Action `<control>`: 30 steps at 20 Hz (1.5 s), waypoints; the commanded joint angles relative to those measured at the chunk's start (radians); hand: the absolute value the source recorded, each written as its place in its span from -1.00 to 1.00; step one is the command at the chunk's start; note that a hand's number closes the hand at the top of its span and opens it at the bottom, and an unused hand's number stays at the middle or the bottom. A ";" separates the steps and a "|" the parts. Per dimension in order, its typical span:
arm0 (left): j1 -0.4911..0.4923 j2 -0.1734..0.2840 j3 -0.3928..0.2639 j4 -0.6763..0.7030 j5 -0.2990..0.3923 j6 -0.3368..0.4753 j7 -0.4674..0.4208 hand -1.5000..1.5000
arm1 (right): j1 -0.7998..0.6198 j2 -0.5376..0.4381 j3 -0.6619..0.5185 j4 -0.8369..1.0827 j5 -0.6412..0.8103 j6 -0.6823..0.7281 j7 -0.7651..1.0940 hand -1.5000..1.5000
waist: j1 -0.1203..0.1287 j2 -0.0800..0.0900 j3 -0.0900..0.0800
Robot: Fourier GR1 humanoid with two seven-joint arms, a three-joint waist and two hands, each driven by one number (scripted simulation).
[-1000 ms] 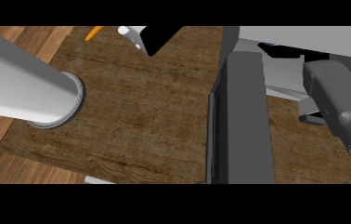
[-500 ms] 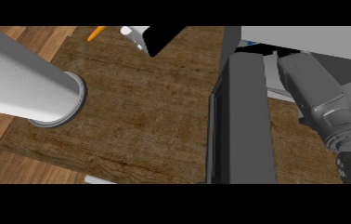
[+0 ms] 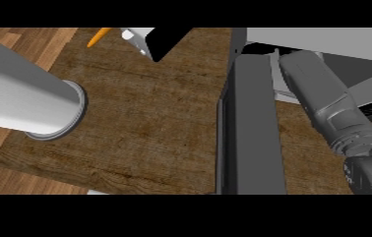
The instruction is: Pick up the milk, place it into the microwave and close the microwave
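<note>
- The microwave door [image 3: 251, 128] stands open, seen edge-on as a dark slab running from the tabletop's far edge to its near edge, right of the middle; closing it is plainly a step not yet done.
- No milk can be made out anywhere in the head view, so whether it sits inside the microwave [image 3: 312, 37], whose pale grey body fills the tabletop's far right corner, cannot be told from here.
- The right forearm [image 3: 323, 101] slants in from the near right edge toward the dark microwave opening [image 3: 262, 48] at the far right, just right of the door; its black elbow [image 3: 359, 169] shows near the view's right side.
- The right hand itself is out of sight, apparently past the door's top edge, so the state of its fingers cannot be told.
- A pale cylinder stands at the tabletop's [image 3: 152, 118] left edge; the left arm does not show.
- A black-and-white object [image 3: 156, 42] and an orange sliver [image 3: 98, 36] sit at the tabletop's far edge, well apart from the right arm.
- As a judgement, the job looks late in the placing stage, or just past it, with the door swing left to come.
</note>
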 commanded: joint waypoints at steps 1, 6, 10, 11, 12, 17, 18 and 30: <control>-0.020 -0.003 -0.009 0.035 -0.020 -0.001 -0.002 -1.00 | -0.027 0.067 -0.035 -0.027 -0.036 -0.023 -0.013 -1.00 | -0.014 -0.009 -0.002; 0.013 -0.023 -0.030 0.041 -0.034 -0.020 0.000 -1.00 | -0.001 0.050 -0.078 -0.050 -0.067 -0.080 -0.038 -1.00 | -0.039 -0.022 -0.001; 0.034 -0.048 -0.045 0.047 -0.046 -0.027 -0.007 -1.00 | 0.029 0.022 -0.087 -0.044 -0.071 -0.029 -0.061 -1.00 | -0.056 -0.030 -0.002; 0.015 -0.075 -0.070 0.050 -0.091 -0.014 -0.015 -1.00 | 0.060 0.037 -0.059 -0.034 -0.042 -0.037 -0.086 -1.00 | -0.076 -0.033 -0.003; 0.035 -0.082 -0.077 0.058 -0.112 -0.033 -0.024 -1.00 | 0.046 -0.006 -0.062 -0.036 -0.044 0.002 -0.076 -1.00 | -0.068 -0.031 -0.003; 0.019 -0.115 -0.124 0.071 -0.150 -0.070 -0.059 -1.00 | 0.096 -0.014 -0.085 -0.034 -0.068 0.083 -0.114 -1.00 | -0.098 -0.043 -0.003; 0.012 -0.111 -0.137 0.068 -0.145 -0.076 -0.052 -1.00 | 0.114 0.007 -0.083 -0.029 -0.067 0.087 -0.128 -1.00 | -0.097 -0.042 -0.002; 0.020 -0.145 -0.303 0.158 -0.294 -0.228 -0.082 -1.00 | 0.221 0.018 -0.171 -0.030 -0.185 0.560 -0.228 -1.00 | -0.151 -0.070 -0.004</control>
